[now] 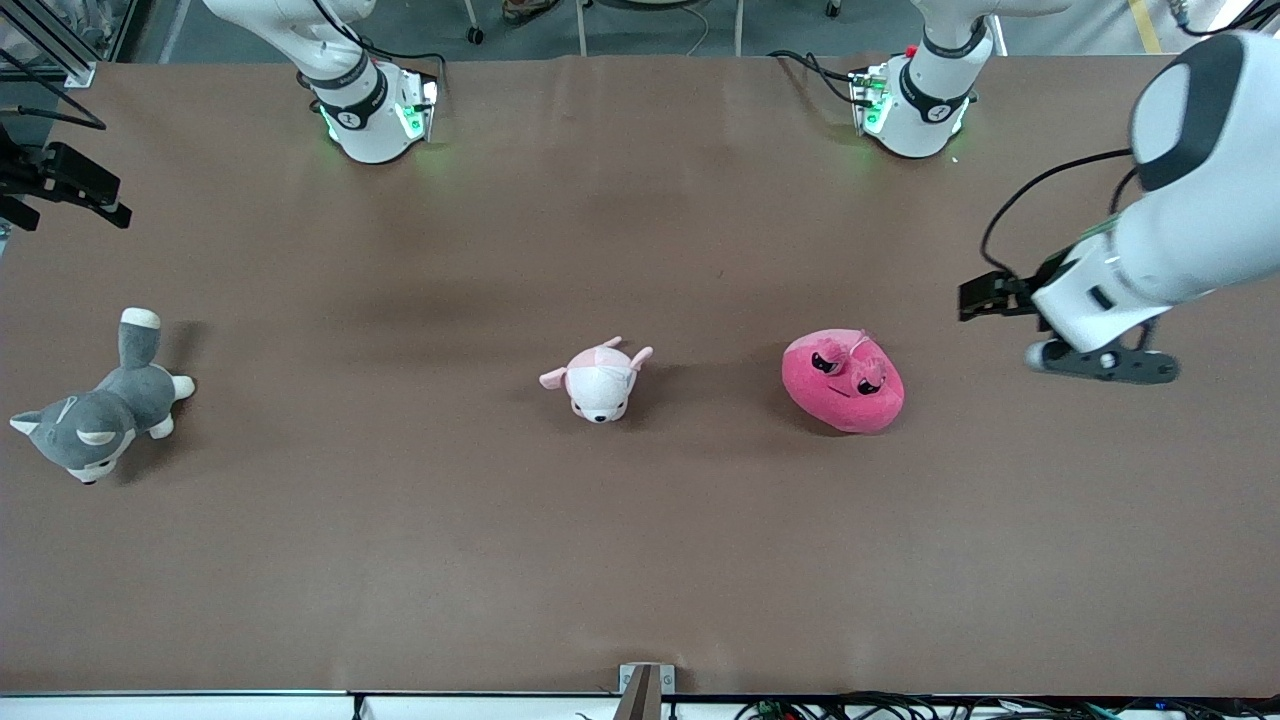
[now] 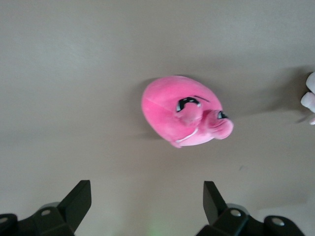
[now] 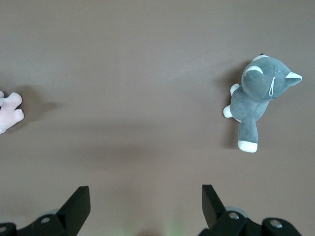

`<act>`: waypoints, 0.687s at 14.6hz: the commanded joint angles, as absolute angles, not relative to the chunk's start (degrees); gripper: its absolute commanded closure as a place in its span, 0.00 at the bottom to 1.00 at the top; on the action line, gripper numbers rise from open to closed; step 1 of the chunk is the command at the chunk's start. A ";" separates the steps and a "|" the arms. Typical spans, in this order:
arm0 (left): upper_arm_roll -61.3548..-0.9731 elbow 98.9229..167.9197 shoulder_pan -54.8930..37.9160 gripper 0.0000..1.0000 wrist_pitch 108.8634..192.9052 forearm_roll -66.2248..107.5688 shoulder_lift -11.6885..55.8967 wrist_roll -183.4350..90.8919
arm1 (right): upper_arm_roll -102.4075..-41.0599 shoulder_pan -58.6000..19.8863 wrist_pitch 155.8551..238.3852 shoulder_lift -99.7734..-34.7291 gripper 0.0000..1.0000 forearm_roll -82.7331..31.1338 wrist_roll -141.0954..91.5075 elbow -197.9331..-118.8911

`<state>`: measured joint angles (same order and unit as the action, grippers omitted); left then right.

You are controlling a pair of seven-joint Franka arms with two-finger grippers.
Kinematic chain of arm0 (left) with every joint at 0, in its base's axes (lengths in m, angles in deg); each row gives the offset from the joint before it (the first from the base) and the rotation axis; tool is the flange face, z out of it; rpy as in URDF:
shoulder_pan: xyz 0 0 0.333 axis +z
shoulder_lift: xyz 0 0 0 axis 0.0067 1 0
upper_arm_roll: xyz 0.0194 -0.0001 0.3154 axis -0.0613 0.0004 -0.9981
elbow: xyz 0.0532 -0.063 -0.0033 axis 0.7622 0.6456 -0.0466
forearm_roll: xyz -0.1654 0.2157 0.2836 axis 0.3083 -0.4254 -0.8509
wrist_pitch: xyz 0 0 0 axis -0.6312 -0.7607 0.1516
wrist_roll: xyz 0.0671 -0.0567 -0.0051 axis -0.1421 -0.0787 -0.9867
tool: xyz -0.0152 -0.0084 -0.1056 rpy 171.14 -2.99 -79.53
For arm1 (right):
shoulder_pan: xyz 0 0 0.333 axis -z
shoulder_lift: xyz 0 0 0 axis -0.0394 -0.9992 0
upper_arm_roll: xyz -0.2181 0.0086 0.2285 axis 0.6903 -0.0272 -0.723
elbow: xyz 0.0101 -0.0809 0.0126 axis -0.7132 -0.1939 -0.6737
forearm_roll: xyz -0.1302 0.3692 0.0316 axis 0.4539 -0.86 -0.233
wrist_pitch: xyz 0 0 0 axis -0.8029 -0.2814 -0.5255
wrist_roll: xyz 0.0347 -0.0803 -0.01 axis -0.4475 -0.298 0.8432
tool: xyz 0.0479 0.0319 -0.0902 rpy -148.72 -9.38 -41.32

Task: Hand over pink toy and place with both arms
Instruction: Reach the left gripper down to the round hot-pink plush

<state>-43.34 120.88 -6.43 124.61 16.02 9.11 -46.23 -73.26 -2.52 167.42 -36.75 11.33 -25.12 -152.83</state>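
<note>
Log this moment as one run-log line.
pink toy: on table, ungrasped | left end effector: open, hovering toward left arm's end, toy in view | right end effector: open, above bare table

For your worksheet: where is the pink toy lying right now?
In the front view, the pink toy lies on the table toward the left arm's end, beside the puppy.

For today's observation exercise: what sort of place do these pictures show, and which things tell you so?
Probably a robotics lab: two white arms bolted to a brown table, plush toys laid out, such as the pink toy, and cables along the edge.
</note>
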 commanded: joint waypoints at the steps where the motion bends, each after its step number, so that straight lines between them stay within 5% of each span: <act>1: -43.25 119.49 -9.27 0.00 126.26 16.78 12.21 -50.27 | -73.32 -2.79 167.63 -35.17 0.00 12.63 -24.55 -154.31; 10: -43.25 119.93 -10.42 0.00 131.45 16.78 21.96 -50.63 | -73.32 -2.70 167.46 -35.17 0.00 12.63 -23.59 -154.40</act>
